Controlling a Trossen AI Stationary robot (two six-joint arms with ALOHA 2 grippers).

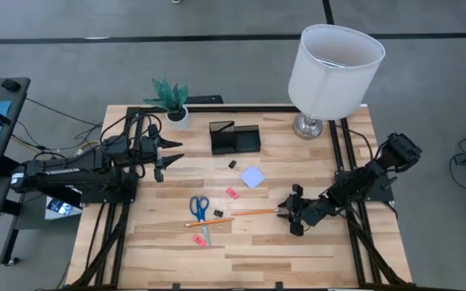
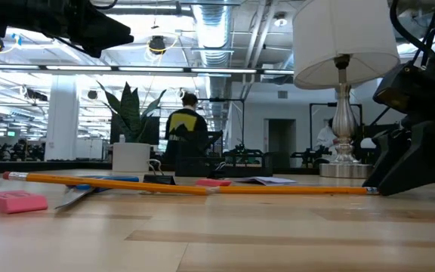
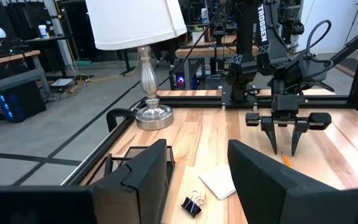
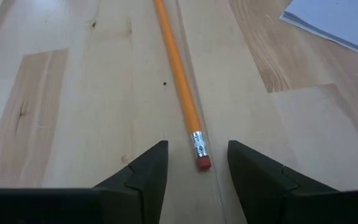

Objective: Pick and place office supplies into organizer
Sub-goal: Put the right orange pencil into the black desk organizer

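Right gripper [image 4: 197,163] sits low at the counter [image 1: 298,250], jaws spread either side of the eraser end of the orange pencil [image 4: 178,68], not pinching it. The pencil lies flat on the counter. Beyond it lie the blue-handled scissors [image 1: 200,208], pink erasers [image 1: 232,193], lavender note pad [image 1: 252,177] and a black clip [image 1: 233,164]. Farther back stands the black organizer [image 1: 235,138]. Left gripper [image 1: 168,151] hovers just beside it, jaws spread, holding nothing.

A black clip [image 3: 192,205] lies beside the note pad [image 3: 221,182] on the table [image 3: 210,134]. Across it, the right gripper [image 3: 284,144] points down with fingers parted over a pencil's eraser end; a lamp [image 3: 143,68] stands at the table's edge.
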